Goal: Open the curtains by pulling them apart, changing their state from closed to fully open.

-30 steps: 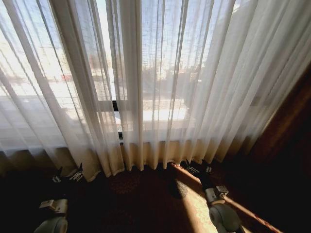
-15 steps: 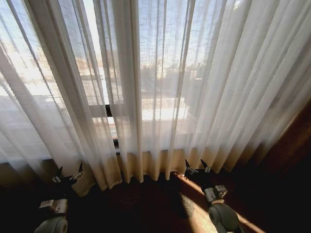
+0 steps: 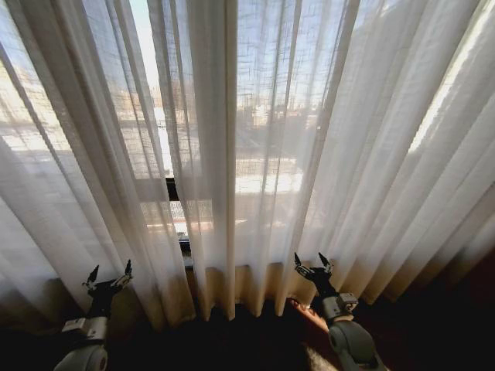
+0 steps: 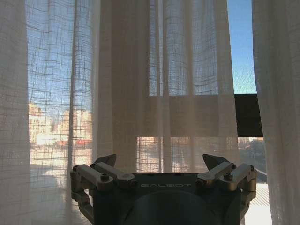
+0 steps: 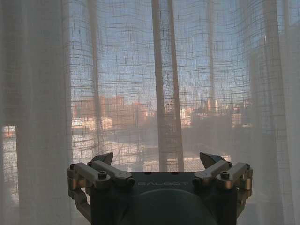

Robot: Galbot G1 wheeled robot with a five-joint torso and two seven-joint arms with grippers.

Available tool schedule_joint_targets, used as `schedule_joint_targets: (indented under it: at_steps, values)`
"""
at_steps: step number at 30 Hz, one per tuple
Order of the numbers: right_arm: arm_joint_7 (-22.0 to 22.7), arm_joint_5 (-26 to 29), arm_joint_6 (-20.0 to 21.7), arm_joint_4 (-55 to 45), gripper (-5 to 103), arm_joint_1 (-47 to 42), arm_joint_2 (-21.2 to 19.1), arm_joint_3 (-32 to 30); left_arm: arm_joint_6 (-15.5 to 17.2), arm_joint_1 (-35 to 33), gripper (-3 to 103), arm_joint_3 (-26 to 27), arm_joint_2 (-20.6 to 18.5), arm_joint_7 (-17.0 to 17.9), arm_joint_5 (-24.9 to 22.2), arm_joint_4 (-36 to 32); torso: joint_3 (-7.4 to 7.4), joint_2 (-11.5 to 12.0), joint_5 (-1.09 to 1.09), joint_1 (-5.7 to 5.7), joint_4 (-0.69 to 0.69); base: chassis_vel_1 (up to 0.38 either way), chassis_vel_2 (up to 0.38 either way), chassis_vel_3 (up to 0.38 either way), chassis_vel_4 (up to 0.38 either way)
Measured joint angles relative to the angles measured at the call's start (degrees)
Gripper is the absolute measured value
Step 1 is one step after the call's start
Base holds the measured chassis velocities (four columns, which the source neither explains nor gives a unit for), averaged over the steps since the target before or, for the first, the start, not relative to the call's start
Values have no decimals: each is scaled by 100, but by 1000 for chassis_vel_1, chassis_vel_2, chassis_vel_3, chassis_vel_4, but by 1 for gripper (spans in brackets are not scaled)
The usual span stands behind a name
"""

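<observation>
Both the left gripper (image 3: 109, 277) and right gripper (image 3: 312, 265), fingers spread, seemingly short of the curtains (image 3: 255, 139), hems shadowed.

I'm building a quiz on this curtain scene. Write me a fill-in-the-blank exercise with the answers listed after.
1. The curtains across the window are ____, not yet pulled apart.
2. Both the left gripper and the right gripper have their jaws ____.
3. Neither gripper holds any ____ between its jaws.
4. In the head view, a narrow gap between the panels sits nearer the ____ gripper.

Missing words: closed; open; fabric; left
</observation>
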State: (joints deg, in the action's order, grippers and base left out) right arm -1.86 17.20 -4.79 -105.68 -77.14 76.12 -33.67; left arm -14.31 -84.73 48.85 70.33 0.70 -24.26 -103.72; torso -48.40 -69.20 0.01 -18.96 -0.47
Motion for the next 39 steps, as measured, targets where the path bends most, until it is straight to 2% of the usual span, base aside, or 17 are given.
schedule_joint_targets:
  at_steps: [10, 18, 25, 28, 31, 34, 39]
  values:
    - [-41, 4, -442, 486, 100, 374, 62, 249, 0, -3, 100, 1, 1, 0, 0, 0, 5, -7, -1, 15, 1, -13, 5, 3, 2]
    - [123, -291, -373, 1065, 100, 1075, -36, 583, 0, -1, 100, 0, 0, 0, 0, 0, 1, -1, -1, 4, 1, 0, 0, 0, 0]
    - [211, -283, -477, 1263, 100, 1264, -36, 853, 0, -1, 100, 0, 0, 0, 0, 0, 3, -3, -1, 8, 1, 0, 0, 0, 0]
    - [-78, -215, -713, 1348, 100, 1303, 39, 867, 0, -1, 100, 0, 1, 0, 0, 0, 2, -2, -1, 7, 1, 0, 0, 0, 0]
    - [-228, -192, -764, 1391, 100, 1319, 40, 836, 0, -1, 100, 0, 1, 0, 0, 0, 2, -2, -1, 7, 1, 0, 0, 0, 0]
    - [-843, -10, -884, 1514, 100, 1327, -26, 781, 0, -1, 100, 0, 1, 0, 0, 0, 2, -2, -1, 7, 0, 0, 0, 0, 0]
    - [-940, 1, -918, 1584, 100, 1370, -29, 772, 0, -1, 100, 0, 1, 0, 0, 0, 3, -3, -1, 8, 1, 0, 0, 0, 0]
